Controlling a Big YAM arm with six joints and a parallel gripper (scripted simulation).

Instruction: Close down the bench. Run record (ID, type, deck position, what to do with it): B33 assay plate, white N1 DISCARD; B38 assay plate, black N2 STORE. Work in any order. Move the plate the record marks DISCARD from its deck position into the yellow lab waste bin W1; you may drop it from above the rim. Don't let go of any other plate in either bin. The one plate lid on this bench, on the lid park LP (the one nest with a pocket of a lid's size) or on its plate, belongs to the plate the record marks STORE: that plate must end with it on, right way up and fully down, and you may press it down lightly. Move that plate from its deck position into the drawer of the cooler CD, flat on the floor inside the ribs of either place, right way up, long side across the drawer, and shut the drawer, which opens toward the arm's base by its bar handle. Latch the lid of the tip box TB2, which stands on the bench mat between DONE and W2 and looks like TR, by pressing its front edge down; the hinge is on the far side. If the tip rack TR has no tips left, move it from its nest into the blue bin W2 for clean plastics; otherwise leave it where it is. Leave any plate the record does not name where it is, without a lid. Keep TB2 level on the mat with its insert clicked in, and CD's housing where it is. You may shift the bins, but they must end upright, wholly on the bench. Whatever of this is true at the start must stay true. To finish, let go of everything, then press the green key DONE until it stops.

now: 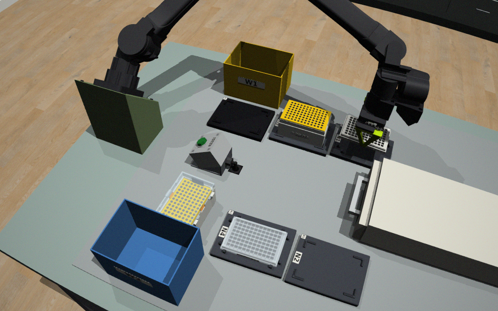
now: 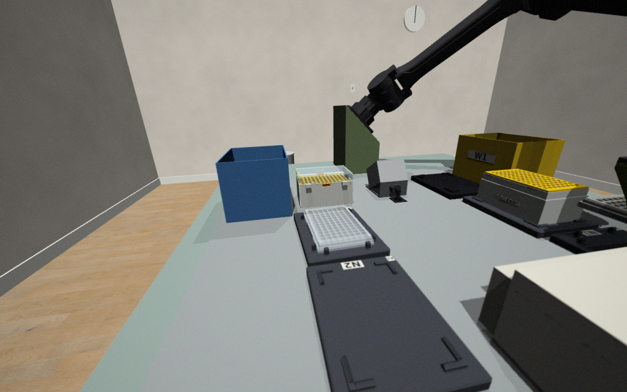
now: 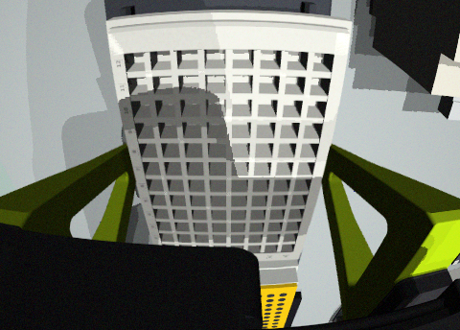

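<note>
My gripper (image 1: 363, 144) (image 3: 228, 153) is shut on the white plate (image 1: 349, 127) (image 2: 618, 203) (image 3: 230, 37), one finger on each long side. The plate is level, raised a little over its dark nest (image 1: 359, 154) (image 2: 598, 238). Nest N2 (image 1: 326, 270) (image 2: 379, 312) is bare; the black plate is not in view. The cooler (image 1: 436, 201) (image 2: 593, 287) has its drawer shut. A clear plate (image 1: 256, 239) (image 2: 337, 226) sits on nest N4. The tip box TB2 (image 1: 189, 199) (image 2: 325, 195) has a clear lid; I cannot tell whether it is latched.
The yellow-topped tip rack (image 1: 305, 115) (image 2: 532, 179) stands between my plate and a bare black nest (image 1: 241, 118) (image 2: 444, 185). The yellow bin W1 (image 1: 239, 90) (image 2: 466, 167) is behind them. The green key (image 1: 201, 141) is on its grey box. The blue bin (image 1: 193, 255) (image 2: 257, 190) is beside TB2.
</note>
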